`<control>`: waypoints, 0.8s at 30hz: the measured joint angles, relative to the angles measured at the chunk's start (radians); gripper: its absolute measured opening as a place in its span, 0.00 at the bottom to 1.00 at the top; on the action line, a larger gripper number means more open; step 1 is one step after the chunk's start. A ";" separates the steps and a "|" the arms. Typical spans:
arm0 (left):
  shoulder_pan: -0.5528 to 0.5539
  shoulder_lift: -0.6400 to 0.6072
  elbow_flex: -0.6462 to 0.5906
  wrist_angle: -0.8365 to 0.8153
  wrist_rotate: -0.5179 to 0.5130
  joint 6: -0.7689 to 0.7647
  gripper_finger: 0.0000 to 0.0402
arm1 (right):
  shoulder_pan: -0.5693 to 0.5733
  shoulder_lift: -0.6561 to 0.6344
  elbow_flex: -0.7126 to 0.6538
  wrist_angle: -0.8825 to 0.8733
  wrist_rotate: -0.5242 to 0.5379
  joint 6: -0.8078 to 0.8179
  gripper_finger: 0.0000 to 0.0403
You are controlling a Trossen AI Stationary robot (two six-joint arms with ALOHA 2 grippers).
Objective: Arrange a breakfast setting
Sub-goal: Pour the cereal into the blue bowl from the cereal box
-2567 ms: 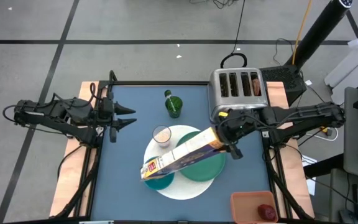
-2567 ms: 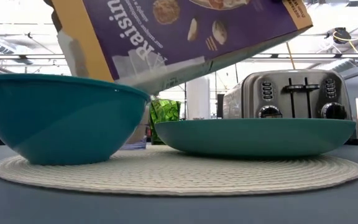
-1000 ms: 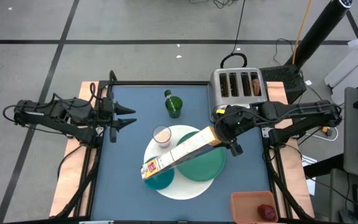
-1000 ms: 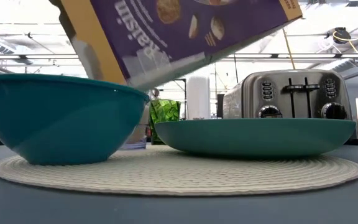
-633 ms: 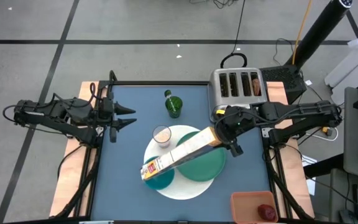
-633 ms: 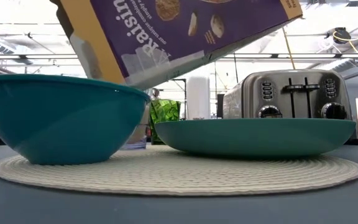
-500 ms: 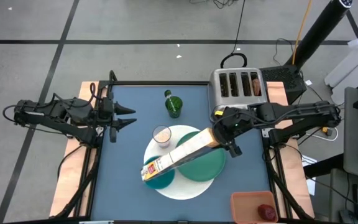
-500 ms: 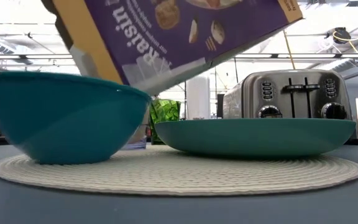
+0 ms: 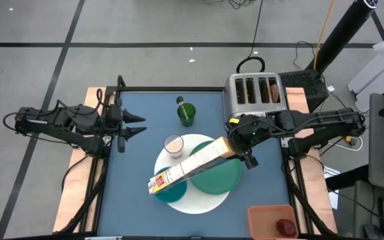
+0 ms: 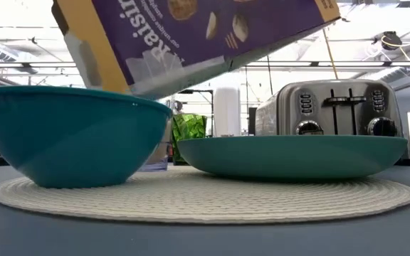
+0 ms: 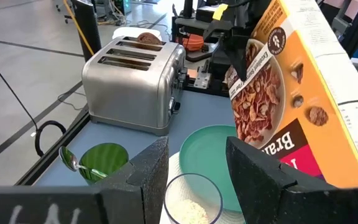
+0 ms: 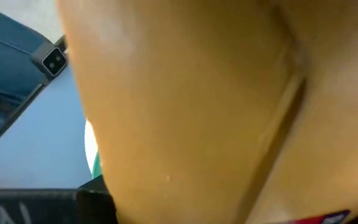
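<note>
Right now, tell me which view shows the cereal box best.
The high view: the whole cereal box shows, tilted over the bowl in the right gripper. The low view shows its lower end, the left wrist view its front, the right wrist view a blur.

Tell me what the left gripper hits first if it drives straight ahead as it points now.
Judging by the left wrist view, the left gripper would probably pass above the small clear glass and first meet the tilted cereal box or the right arm holding it; depth is uncertain.

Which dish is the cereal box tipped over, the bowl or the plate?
The teal bowl. The purple cereal box, held by the right gripper, has its open end right above it. The green plate beside it sits under the box's middle only.
</note>
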 joint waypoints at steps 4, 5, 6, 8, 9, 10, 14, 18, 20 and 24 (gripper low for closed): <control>0.000 0.000 0.000 0.000 0.000 0.000 0.42 | 0.000 0.002 0.000 0.009 0.000 -0.002 0.52; 0.000 0.000 0.000 0.000 0.000 0.000 0.42 | 0.000 0.001 0.000 0.007 0.000 -0.002 0.52; 0.000 0.000 0.000 0.000 0.000 -0.001 0.42 | 0.000 0.000 0.000 -0.002 0.000 -0.002 0.52; 0.000 0.000 0.000 0.000 0.000 -0.001 0.42 | 0.000 0.001 -0.001 -0.013 -0.001 0.001 0.52; 0.000 0.000 0.000 0.000 0.000 -0.001 0.42 | 0.000 0.002 -0.001 -0.003 0.000 0.002 0.52; 0.000 0.000 0.000 0.000 0.000 -0.001 0.42 | 0.000 0.002 -0.001 0.006 0.000 0.002 0.52; 0.000 0.000 0.000 0.000 0.000 -0.001 0.42 | 0.000 0.000 -0.001 0.010 -0.001 -0.001 0.52; 0.000 0.000 0.000 0.000 0.000 -0.001 0.42 | 0.000 0.015 0.000 -0.008 -0.001 0.025 0.52; 0.000 0.000 0.000 0.000 0.000 -0.001 0.42 | 0.001 0.023 0.000 -0.018 -0.002 0.022 0.52; 0.000 0.000 0.000 0.000 0.000 -0.001 0.42 | 0.000 0.010 -0.001 0.034 0.001 0.000 0.52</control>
